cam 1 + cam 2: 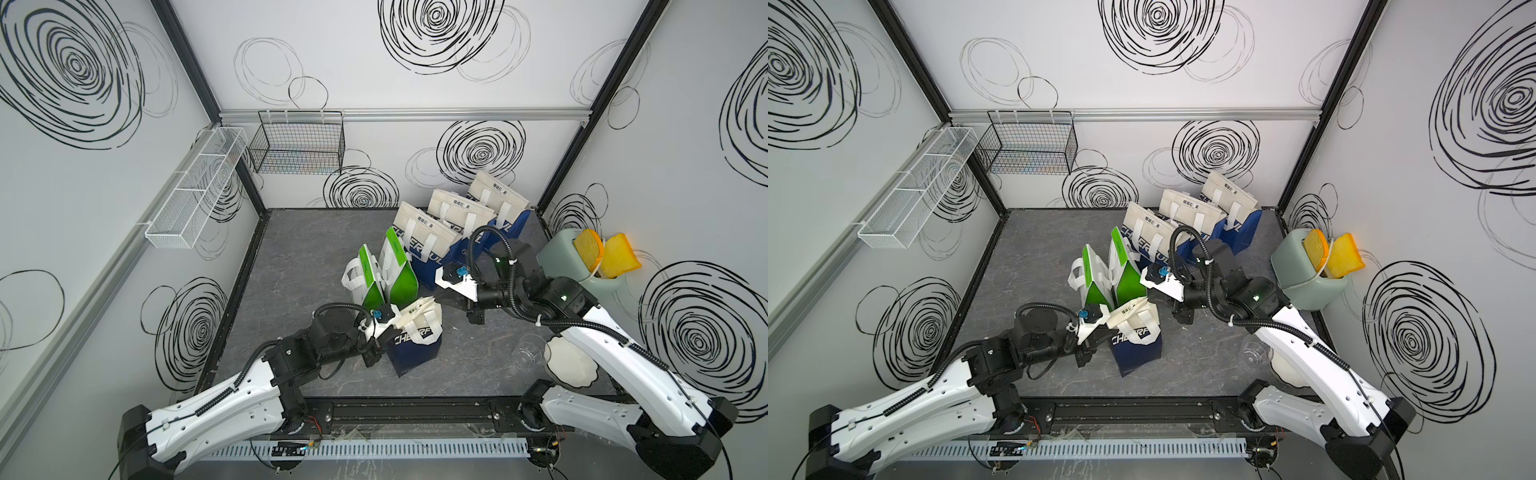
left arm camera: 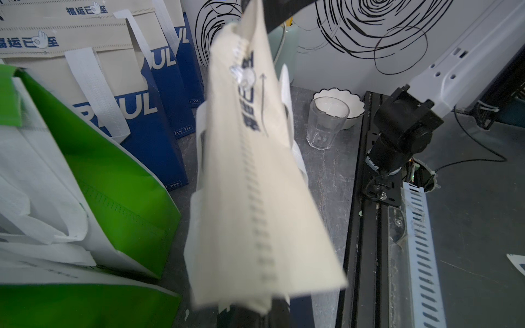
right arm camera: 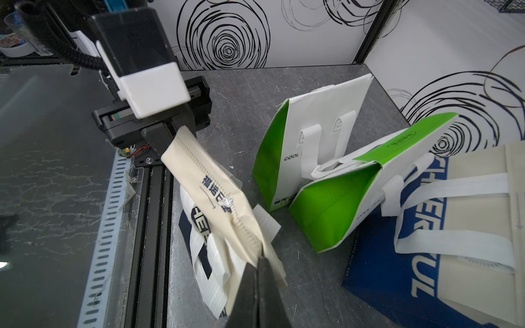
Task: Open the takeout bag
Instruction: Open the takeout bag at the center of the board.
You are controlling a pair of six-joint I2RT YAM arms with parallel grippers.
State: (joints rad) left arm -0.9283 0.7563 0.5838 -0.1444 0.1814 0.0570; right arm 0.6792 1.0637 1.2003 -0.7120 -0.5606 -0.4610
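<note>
So the takeout bag [image 1: 415, 349], the navy one with the cream top [image 3: 210, 187], is standing at the front middle of the grey desk [image 1: 299, 249], just in front of the two green-and-white bags [image 1: 388, 274] and right between the arms. Both arms have hold of it. In the right wrist view the left gripper [image 3: 167, 140] has its jaws pinched tight on one end of the cream top, and the right gripper [image 3: 259, 267] has its jaws clamped down on the other end, so the top runs between them as a flat folded strip, tilted. The bag's white handles [image 3: 217, 284] hang down against the navy side. There's a small clear blob [image 2: 244, 76] about midway along the strip; can't tell what it is. Further back toward the right corner, three more navy-and-cream bags [image 1: 432, 232] sit in a row with their tops folded over. Off to the right there's a sage green bucket [image 1: 582, 270] with two yellow-orange sponges [image 1: 602, 253] poking out. Near the front right, a clear drinking glass [image 2: 326, 125] stands right beside a scalloped white bowl [image 2: 355, 108].
</note>
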